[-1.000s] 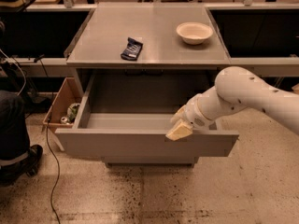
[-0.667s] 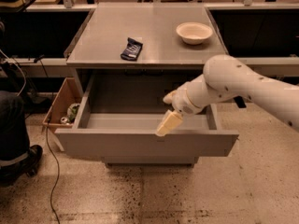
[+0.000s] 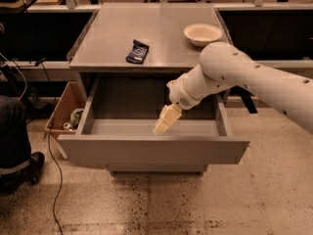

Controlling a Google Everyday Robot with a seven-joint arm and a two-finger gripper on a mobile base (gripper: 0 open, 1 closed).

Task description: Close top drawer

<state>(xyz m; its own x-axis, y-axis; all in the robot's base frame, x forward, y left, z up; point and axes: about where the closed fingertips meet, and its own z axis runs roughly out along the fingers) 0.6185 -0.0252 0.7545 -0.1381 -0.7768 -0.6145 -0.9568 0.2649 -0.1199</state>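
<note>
Floor, pale and speckled, with a cable trailing at left. Top drawer pulled fully out of the grey cabinet, its flat front panel nearest, its grey inside exposed. Gripper angled downward over the drawer's inside, just behind the front panel; whether it is open or closed cannot be told, nor whether it touches the drawer. Cardboard box left of the drawer, holding small items. Cabinet top carrying a dark packet and a pale bowl, well apart.
</note>
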